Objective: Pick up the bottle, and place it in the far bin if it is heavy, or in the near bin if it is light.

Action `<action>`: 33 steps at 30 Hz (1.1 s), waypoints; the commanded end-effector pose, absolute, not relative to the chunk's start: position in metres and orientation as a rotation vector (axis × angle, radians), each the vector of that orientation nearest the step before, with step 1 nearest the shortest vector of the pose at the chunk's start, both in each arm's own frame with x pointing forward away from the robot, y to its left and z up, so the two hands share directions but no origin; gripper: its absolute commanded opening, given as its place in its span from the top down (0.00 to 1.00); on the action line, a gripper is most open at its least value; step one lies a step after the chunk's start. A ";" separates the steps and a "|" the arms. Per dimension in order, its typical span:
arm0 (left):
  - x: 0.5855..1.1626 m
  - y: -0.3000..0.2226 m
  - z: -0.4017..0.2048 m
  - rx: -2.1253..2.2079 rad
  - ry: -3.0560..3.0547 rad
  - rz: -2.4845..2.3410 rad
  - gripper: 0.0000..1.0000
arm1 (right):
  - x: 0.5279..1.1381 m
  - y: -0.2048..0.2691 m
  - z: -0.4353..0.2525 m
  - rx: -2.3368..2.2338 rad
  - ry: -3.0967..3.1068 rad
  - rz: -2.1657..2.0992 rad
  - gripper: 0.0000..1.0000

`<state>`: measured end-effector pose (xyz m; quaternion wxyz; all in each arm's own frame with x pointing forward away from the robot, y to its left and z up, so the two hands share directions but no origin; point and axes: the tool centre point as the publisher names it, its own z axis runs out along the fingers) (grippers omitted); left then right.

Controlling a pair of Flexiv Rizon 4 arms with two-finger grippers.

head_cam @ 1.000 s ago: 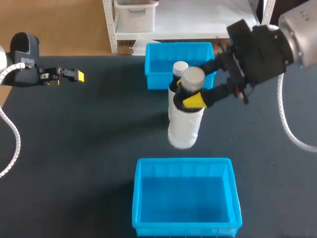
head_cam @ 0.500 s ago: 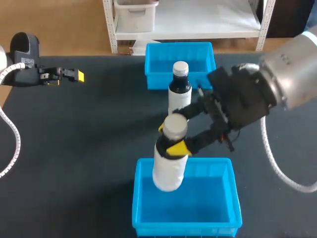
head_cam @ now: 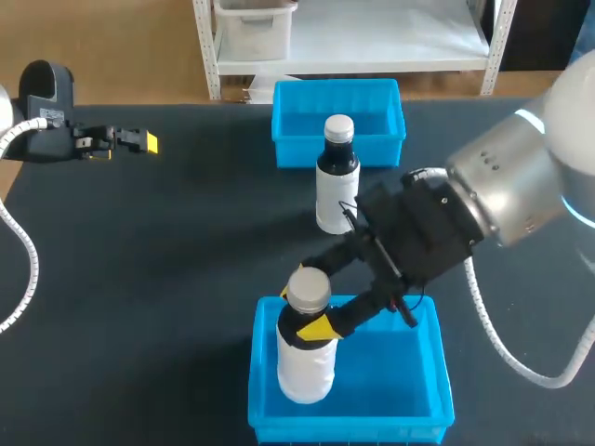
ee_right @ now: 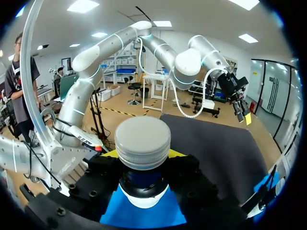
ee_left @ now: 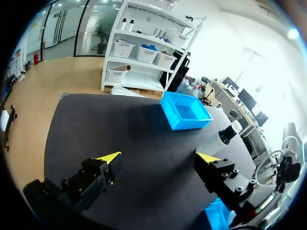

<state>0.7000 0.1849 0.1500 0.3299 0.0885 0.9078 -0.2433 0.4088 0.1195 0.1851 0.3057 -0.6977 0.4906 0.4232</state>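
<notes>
My right gripper (head_cam: pixel 316 327) is shut on the neck of a white bottle (head_cam: pixel 305 362) with a grey cap. It holds the bottle upright inside the left part of the near blue bin (head_cam: pixel 437 381). Whether the bottle's base touches the bin floor I cannot tell. In the right wrist view the cap (ee_right: pixel 143 141) fills the space between the fingers of the right gripper (ee_right: pixel 143 154), with blue bin floor (ee_right: pixel 158 218) below. A second bottle (head_cam: pixel 336 177) with a dark neck stands in front of the far blue bin (head_cam: pixel 279 125). My left gripper (head_cam: pixel 139 141) stands open at the far left.
In the left wrist view the left gripper (ee_left: pixel 158 158) is wide open over bare black table, with the far bin (ee_left: pixel 186 111) and the standing bottle (ee_left: pixel 221 139) ahead of it. Dark tabletop lies between the two bins and along the left side.
My right arm has carried the white bottle from beside the standing bottle towards the near edge and lowered it into the near bin. The left arm has not moved.
</notes>
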 end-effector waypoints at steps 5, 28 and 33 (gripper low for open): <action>0.700 0.185 0.150 0.231 2.374 -0.636 0.00 | 0.429 0.120 0.168 -1.848 1.288 1.138 1.00; 0.700 0.185 0.150 0.231 2.374 -0.636 0.00 | 0.446 0.115 0.144 -1.846 1.330 1.165 1.00; 0.700 0.185 0.150 0.231 2.374 -0.636 0.00 | 0.447 0.116 0.139 -1.849 1.338 1.171 1.00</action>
